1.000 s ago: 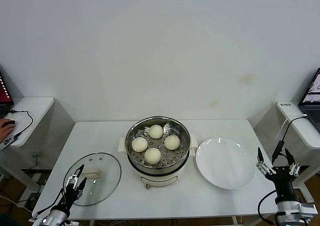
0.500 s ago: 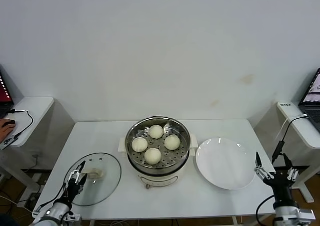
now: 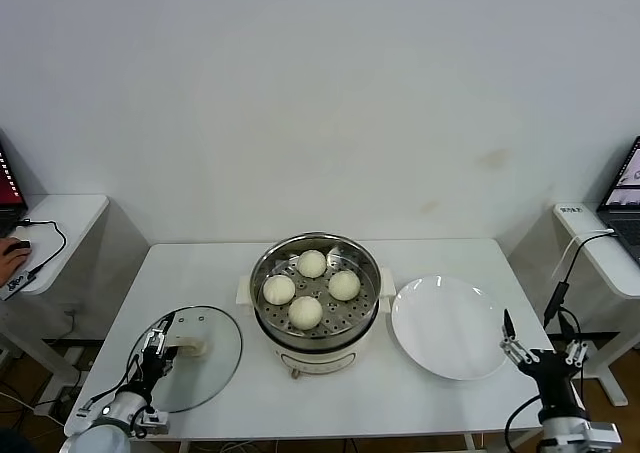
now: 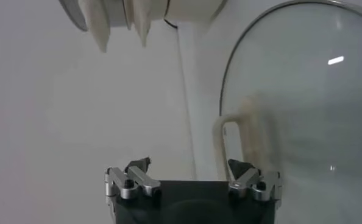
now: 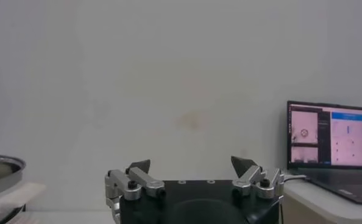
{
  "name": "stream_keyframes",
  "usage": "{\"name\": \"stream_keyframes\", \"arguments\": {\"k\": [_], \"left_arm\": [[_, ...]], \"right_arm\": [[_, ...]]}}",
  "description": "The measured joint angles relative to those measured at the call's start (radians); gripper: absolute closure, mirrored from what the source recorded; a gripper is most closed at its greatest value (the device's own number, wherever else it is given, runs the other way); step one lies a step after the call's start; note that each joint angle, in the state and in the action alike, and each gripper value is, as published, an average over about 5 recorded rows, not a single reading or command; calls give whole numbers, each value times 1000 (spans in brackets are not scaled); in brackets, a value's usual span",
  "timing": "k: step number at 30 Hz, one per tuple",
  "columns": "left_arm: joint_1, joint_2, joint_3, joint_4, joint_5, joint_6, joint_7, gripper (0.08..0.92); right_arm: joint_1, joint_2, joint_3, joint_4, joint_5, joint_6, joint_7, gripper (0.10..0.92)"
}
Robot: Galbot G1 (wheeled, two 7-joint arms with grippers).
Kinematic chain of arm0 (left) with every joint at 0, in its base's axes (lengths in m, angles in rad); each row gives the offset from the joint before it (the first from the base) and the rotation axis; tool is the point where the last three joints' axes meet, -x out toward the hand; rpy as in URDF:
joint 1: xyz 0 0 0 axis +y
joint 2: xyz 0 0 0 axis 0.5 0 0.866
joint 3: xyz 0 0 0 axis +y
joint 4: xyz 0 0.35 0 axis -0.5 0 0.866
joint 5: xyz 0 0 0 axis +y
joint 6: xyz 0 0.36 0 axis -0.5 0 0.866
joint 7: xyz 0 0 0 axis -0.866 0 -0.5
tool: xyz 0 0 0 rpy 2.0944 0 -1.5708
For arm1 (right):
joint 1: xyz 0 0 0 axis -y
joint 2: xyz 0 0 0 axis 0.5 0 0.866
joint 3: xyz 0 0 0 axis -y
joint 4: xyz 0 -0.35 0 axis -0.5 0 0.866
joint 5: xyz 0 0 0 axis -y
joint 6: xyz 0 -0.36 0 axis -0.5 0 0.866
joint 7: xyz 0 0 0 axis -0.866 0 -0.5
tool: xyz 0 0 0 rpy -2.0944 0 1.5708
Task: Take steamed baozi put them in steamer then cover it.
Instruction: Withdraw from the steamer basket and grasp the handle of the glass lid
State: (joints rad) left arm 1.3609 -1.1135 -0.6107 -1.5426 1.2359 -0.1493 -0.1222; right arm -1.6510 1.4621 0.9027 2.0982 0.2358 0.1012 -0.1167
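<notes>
The cover (image 3: 187,357), a round clear glass lid with a metal rim and a cream-white handle at its centre, lies flat on the white table (image 3: 420,398), well to the left of the pot, and the left gripper (image 3: 152,345) hovers over it, just left of the handle, with its jaws spread wide and nothing between them. In the left wrist view the handle (image 4: 237,131) stands ahead of the open fingers, so the arm looks lined up to reach in for it; that would be the step in hand, since only the covering remains.

The right gripper (image 3: 540,351) hangs off the table's right front corner, jaws equally wide and empty, apparently parked clear of the work.

Further in, the steamer (image 3: 316,295), a round shiny stainless-steel pot on a white electric base, sits at the table's middle. Its perforated tray holds all four steamed baozi (image 3: 311,288), pale cream-white round buns, spaced in a loose ring. Just right of the pot, the flat round white plate (image 3: 450,325) holds nothing, which fits the buns having been loaded.
</notes>
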Motion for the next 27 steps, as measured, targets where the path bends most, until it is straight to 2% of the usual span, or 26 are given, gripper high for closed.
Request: {"name": "stream_keyframes", "arguments": {"k": [6, 9, 27], "left_arm": [[-24, -9, 12, 18, -28, 7, -1, 177], [-30, -15, 18, 26, -41, 10, -3, 212], [-6, -27, -1, 16, -79, -10, -50, 727]], "right_arm": [[-2, 1, -7, -2, -7, 0, -1, 203], [-2, 1, -12, -1, -9, 0, -2, 203], [-9, -9, -37, 22, -14, -3, -6, 203]]}}
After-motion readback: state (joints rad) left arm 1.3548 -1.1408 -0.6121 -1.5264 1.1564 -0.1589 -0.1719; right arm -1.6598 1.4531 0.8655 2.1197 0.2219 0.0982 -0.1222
